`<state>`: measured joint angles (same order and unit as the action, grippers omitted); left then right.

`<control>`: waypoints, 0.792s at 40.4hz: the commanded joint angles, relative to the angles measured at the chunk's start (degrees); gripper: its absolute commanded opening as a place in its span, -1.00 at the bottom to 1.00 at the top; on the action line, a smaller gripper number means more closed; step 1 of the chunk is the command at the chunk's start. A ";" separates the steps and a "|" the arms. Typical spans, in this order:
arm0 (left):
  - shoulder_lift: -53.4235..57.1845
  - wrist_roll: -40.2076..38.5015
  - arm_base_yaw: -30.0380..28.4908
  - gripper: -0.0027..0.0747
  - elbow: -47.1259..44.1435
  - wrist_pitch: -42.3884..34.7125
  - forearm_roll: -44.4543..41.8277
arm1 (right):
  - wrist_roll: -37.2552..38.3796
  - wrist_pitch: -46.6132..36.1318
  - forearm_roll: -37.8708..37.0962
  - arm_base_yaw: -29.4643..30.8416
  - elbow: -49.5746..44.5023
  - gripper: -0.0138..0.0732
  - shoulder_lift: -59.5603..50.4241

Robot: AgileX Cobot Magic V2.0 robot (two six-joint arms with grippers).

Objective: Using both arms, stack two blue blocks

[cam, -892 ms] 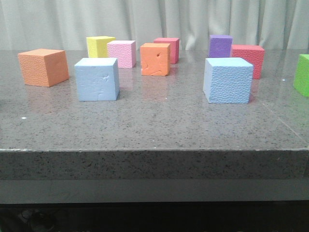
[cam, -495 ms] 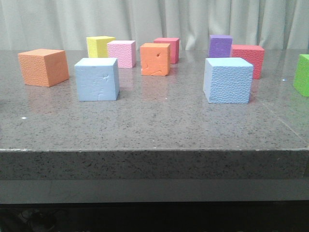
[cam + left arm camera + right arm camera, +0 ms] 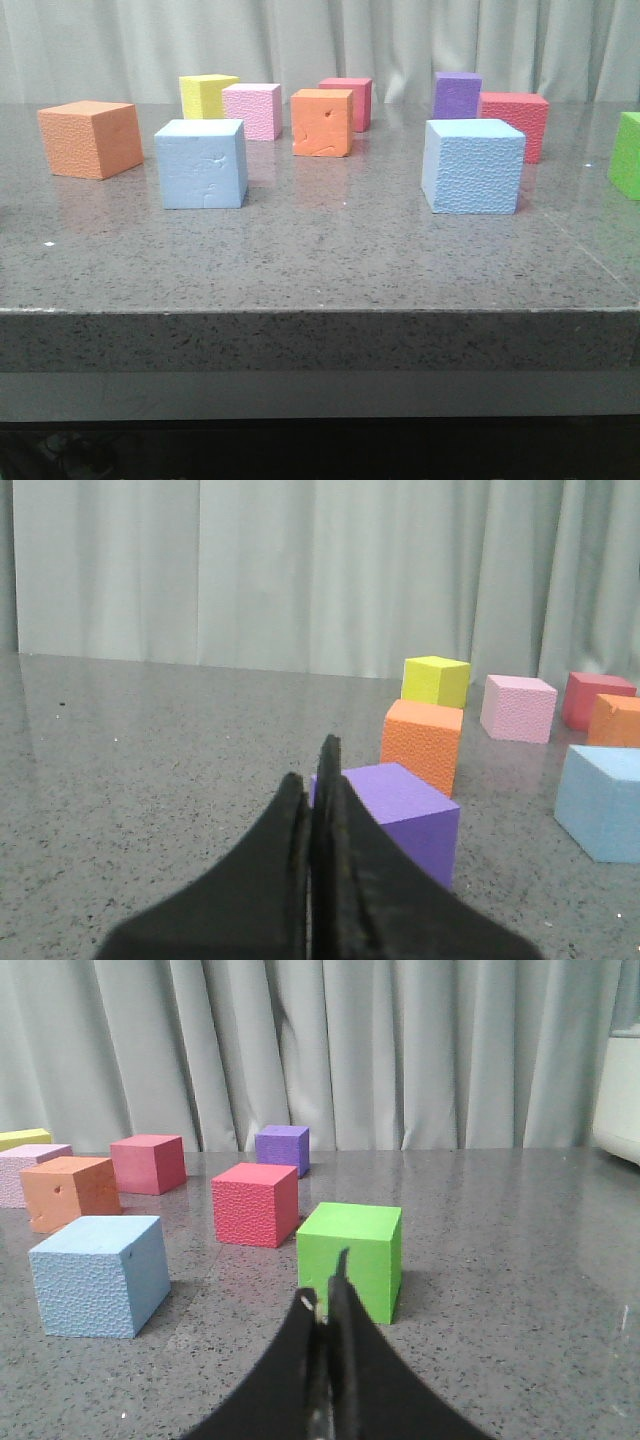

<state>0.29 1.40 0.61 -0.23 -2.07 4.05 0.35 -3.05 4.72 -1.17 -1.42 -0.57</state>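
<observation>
Two blue blocks sit well apart on my surface [image 3: 320, 270], left block [image 3: 201, 164] and right block [image 3: 472, 166], bare room between them and toward the front edge. Left gripper [image 3: 318, 780] and right gripper [image 3: 328, 1295] are both closed, holding nothing.

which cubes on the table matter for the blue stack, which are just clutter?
Job:
- left light-blue foam cube
- right light-blue foam cube

Clutter:
- two orange foam cubes
- yellow foam cube
- pink foam cube
- two red foam cubes
- two purple foam cubes
- green foam cube
</observation>
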 commanded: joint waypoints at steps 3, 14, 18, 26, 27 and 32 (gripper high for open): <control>1.07 -0.46 0.17 -0.98 6.92 -0.06 0.46 | 0.10 0.29 -0.27 0.06 7.77 -0.84 -1.11; -6.77 -0.46 0.17 -0.98 29.65 18.60 0.46 | 0.05 17.93 -1.31 0.06 25.74 -0.84 6.40; -12.31 -0.46 0.17 -0.98 37.70 25.92 0.46 | 0.05 24.74 -1.31 0.06 32.03 -0.84 11.92; -20.91 -0.46 0.17 -0.98 43.47 33.96 0.46 | 0.05 35.54 -1.31 0.06 38.14 -0.84 22.30; -21.44 -0.46 0.17 -0.98 43.34 33.96 0.46 | 0.05 35.90 -1.31 0.06 38.08 -0.84 23.30; -23.92 -0.46 0.17 -0.98 42.74 34.95 0.46 | 0.05 36.95 -1.31 0.06 38.01 -0.84 27.09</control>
<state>-21.64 1.40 0.61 41.33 36.19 4.05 0.67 36.92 3.82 -1.17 34.66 23.81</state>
